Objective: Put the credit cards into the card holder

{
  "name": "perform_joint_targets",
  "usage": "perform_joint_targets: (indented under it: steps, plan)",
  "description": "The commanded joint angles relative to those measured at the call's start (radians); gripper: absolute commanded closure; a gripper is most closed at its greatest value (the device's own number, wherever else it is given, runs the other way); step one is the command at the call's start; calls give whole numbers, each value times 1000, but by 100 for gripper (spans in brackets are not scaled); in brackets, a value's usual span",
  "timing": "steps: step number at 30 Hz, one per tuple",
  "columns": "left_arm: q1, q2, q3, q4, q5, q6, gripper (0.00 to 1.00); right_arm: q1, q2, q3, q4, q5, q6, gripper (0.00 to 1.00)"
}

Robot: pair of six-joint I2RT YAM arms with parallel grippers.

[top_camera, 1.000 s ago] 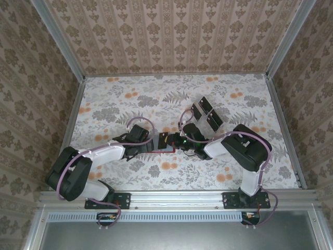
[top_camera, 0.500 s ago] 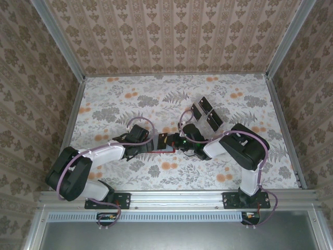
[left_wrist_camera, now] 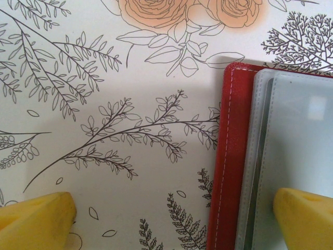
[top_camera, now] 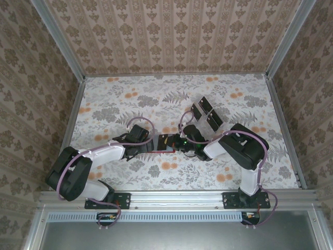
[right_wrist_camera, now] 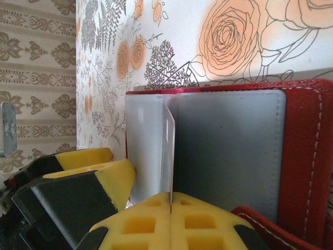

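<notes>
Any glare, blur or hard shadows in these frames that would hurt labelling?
Top view: even light, no hard shadows. Left wrist: tablecloth print crisp, fingertips blurred, pale glare on the wallet's clear sleeve. Right wrist: sleeve sharp, tablecloth bright toward the top right.

Floral table [top_camera: 114, 99]: red card holder [top_camera: 166, 145] mid, three credit cards [top_camera: 206, 105] beyond

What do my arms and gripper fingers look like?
The left arm and right arm have white shells, black joint housings and looping purple cables. A small green light glows at the right wrist. The left gripper's fingers are yellow; the right gripper's fingers are yellow with square recesses, on black mounts.
</notes>
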Motion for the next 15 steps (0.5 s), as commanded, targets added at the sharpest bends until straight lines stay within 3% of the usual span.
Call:
perform_joint_targets:
  steps: [1,15]
  plan:
    - [13,17,-42,-89,-19,-21,0,-5,35,-17,6,-22,10,100]
    - [13,16,-43,-90,-17,-23,0,-5,89,29,-3,-49,21,100]
